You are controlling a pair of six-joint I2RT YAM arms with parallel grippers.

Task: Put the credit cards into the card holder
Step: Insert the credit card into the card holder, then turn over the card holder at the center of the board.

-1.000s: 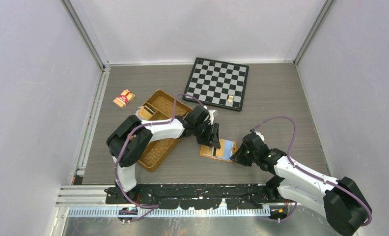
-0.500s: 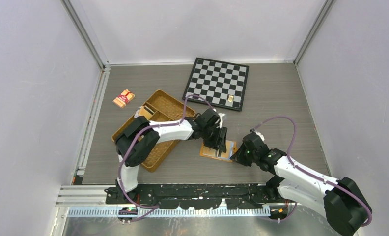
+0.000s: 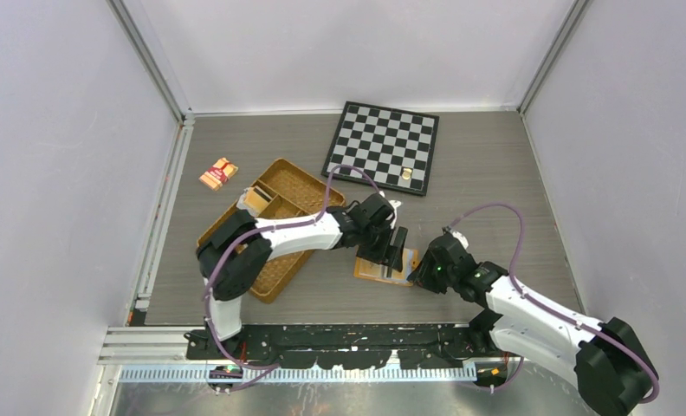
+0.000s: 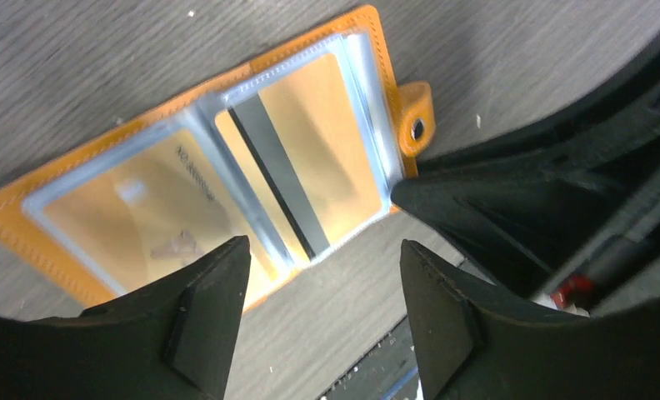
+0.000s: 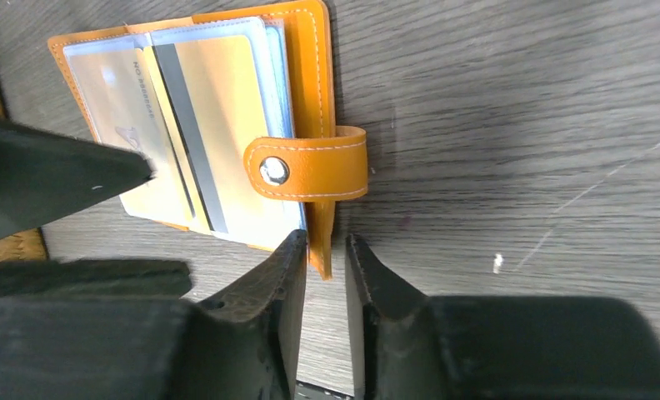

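The orange card holder (image 5: 310,50) lies open on the table, its snap strap (image 5: 306,167) folded across it. Two credit cards sit in its clear sleeves, a gold-looking one with a dark stripe (image 4: 310,167) and a plainer one (image 4: 143,225). My left gripper (image 4: 322,312) hovers open just above the holder's near edge with nothing between its fingers. The jaws of my right gripper (image 5: 327,267) stand narrowly apart, with the holder's right cover edge in the gap. From above, the left gripper (image 3: 391,251) hides most of the holder (image 3: 370,269), and the right gripper (image 3: 416,276) is at its right edge.
A brown woven divided tray (image 3: 292,178) lies under the left arm. At the back is a chessboard (image 3: 383,146) with a small gold piece (image 3: 406,174) on it. A red-and-tan packet (image 3: 218,173) lies at the far left.
My left gripper has moved right, over the holder, and its jaws have widened. The right gripper's jaws have parted slightly at the holder's edge.
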